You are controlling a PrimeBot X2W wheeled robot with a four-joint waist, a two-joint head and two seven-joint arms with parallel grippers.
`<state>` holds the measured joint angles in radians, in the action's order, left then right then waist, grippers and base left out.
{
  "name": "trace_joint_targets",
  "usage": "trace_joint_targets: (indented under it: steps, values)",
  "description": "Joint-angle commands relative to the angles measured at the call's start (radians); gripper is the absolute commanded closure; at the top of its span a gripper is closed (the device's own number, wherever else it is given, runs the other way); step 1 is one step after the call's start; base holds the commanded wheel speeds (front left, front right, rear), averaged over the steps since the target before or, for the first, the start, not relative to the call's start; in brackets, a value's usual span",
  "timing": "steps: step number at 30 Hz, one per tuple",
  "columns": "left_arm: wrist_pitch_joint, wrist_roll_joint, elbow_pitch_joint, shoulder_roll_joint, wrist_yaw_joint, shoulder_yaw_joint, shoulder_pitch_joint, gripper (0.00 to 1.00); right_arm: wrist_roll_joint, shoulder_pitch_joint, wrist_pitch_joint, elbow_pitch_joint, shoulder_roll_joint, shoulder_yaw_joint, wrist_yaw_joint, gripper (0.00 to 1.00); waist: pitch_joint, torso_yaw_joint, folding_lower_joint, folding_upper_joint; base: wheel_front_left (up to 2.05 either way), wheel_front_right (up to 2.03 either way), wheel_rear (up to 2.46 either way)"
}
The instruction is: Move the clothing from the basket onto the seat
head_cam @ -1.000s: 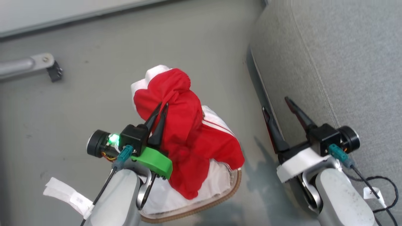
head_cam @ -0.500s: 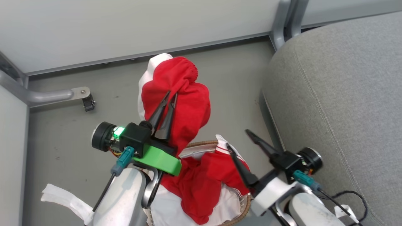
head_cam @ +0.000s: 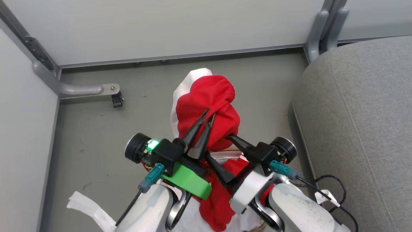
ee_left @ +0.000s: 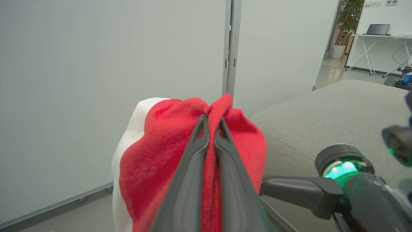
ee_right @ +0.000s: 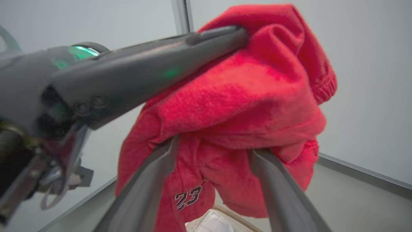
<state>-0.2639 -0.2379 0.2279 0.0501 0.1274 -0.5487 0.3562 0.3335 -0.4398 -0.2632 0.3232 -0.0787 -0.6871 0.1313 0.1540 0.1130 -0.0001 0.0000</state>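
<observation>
Head view: clothing (head_cam: 209, 96) tight within left end effector (head_cam: 210, 113)

clothing (head_cam: 206, 103) left of seat (head_cam: 360, 129)

A grey floor (head_cam: 96, 129) runs up to pale partition panels (head_cam: 161, 25) joined by grey metal posts (head_cam: 323, 29). At the left a metal foot (head_cam: 87, 89) ends in a small black caster (head_cam: 117, 100). Far off in the left wrist view, a laptop (ee_left: 377, 29) sits on a white desk (ee_left: 362, 35) near a potted plant (ee_left: 349, 14).
</observation>
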Motion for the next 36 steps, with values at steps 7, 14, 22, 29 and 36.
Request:
trace_joint_targets:
  steps: [7, 14, 22, 29, 36]
  values:
    - [-0.001, -0.054, 0.001, 0.001, 0.005, -0.073, -0.031, 1.00, 0.017, -0.044, -0.002, 0.037, 0.015, -0.022, -0.001, 1.00, -0.009, 0.060, 0.0001, 0.0000, 0.00, 0.00, 0.00]
    - [0.000, -0.043, 0.022, 0.001, 0.000, -0.055, -0.039, 0.54, 0.001, -0.011, -0.002, 0.025, 0.015, 0.014, -0.001, 1.00, -0.013, 0.044, 0.0001, 0.0000, 0.00, 0.00, 0.00]
    - [0.000, -0.009, 0.075, 0.002, -0.011, 0.000, -0.046, 0.00, 0.000, 0.049, -0.002, -0.007, -0.014, 0.072, -0.001, 1.00, -0.010, -0.090, 0.0001, 0.0000, 0.00, 0.00, 0.00]
    - [-0.001, 0.011, 0.116, 0.002, -0.003, 0.053, -0.060, 0.00, -0.008, 0.106, -0.002, -0.046, -0.027, 0.143, -0.001, 1.00, 0.002, -0.297, 0.0001, 0.0000, 0.00, 0.00, 0.00]
    - [-0.001, 0.027, 0.141, 0.002, 0.003, 0.082, -0.045, 0.00, -0.019, 0.154, -0.002, -0.067, -0.039, 0.211, -0.001, 1.00, 0.024, -0.477, 0.0001, 0.0000, 0.00, 0.00, 0.00]
